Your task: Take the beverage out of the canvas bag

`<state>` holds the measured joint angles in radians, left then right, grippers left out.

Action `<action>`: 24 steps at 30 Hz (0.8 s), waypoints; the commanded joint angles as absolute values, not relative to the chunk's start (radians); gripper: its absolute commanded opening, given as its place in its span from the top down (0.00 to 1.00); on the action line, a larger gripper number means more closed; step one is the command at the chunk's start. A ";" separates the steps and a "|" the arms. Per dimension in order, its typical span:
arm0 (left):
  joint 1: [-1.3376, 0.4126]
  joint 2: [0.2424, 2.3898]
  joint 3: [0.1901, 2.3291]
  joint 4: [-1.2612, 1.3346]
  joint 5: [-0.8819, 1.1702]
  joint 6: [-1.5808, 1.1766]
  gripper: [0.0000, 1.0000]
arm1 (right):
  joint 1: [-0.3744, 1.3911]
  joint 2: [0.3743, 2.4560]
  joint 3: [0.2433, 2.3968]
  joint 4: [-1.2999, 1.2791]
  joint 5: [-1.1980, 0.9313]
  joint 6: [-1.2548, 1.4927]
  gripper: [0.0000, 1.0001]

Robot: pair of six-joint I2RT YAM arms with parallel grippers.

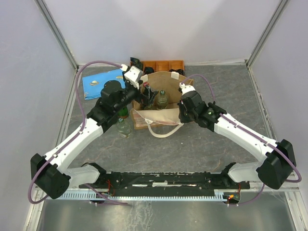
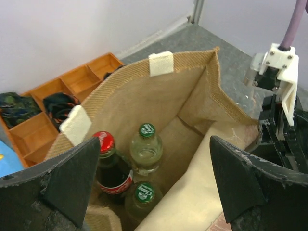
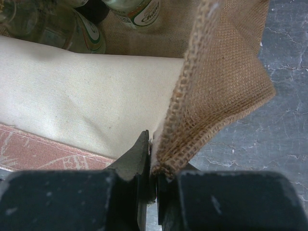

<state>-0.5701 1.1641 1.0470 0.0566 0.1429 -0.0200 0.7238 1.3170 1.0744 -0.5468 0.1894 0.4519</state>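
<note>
The left gripper [image 2: 154,161] is held wide open above the boxy tan-brown woven canvas bag [image 2: 144,91]. A red-capped dark cola bottle [image 2: 108,166] and two green-capped clear bottles [image 2: 146,150] are stood inside it. Its right edge is pinched by the right gripper [image 3: 153,161].

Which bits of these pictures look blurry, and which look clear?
Left wrist view: the left gripper has fuzzy black fingers up close; the bottles in the canvas bag look sharp. Right wrist view: the right gripper, pinching the bag's edge, is dark and blurred; the weave is crisp. Top view: evenly lit, everything small.
</note>
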 commanded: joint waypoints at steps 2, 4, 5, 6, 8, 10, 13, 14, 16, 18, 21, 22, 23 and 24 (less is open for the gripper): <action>-0.608 1.189 1.097 0.083 0.211 0.026 0.01 | 0.729 1.271 1.068 -0.544 0.193 0.462 0.87; -0.624 1.211 1.104 0.059 0.190 0.034 0.01 | 0.730 1.271 1.069 -0.547 0.193 0.460 0.87; -0.630 1.223 1.103 0.049 0.173 0.036 0.01 | 0.729 1.270 1.069 -0.549 0.192 0.459 0.87; -0.636 1.234 1.102 0.042 0.152 0.037 0.01 | 0.729 1.270 1.071 -0.549 0.192 0.458 0.87; -0.645 1.262 1.103 0.013 0.105 0.034 0.01 | 0.729 1.272 1.074 -0.551 0.189 0.457 0.87; -0.648 1.295 1.101 -0.010 0.060 0.020 0.01 | 0.729 1.275 1.078 -0.552 0.187 0.454 0.87; -0.649 1.322 1.099 -0.046 0.011 0.001 0.01 | 0.730 1.276 1.081 -0.554 0.186 0.453 0.87; -0.649 1.328 1.099 -0.058 -0.002 -0.006 0.01 | 0.729 1.276 1.083 -0.554 0.186 0.453 0.87; -0.649 1.340 1.105 -0.087 -0.036 -0.022 0.01 | 0.729 1.275 1.084 -0.556 0.186 0.452 0.87; -0.650 1.353 1.119 -0.125 -0.074 -0.036 0.01 | 0.729 1.276 1.084 -0.557 0.186 0.451 0.87; -0.656 1.355 1.116 -0.146 -0.119 -0.050 0.01 | 0.729 1.279 1.084 -0.558 0.184 0.452 0.87; -0.656 1.354 1.110 -0.148 -0.130 -0.055 0.01 | 0.730 1.281 1.083 -0.556 0.183 0.453 0.87; -0.657 1.355 1.105 -0.149 -0.138 -0.059 0.01 | 0.729 1.283 1.084 -0.557 0.183 0.453 0.87; -0.658 1.357 1.101 -0.155 -0.142 -0.063 0.01 | 0.729 1.284 1.086 -0.557 0.183 0.452 0.87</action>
<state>-0.6502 1.3552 1.0771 -0.1242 -0.0704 -0.0109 0.7246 1.3052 1.0691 -0.5579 0.1890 0.4591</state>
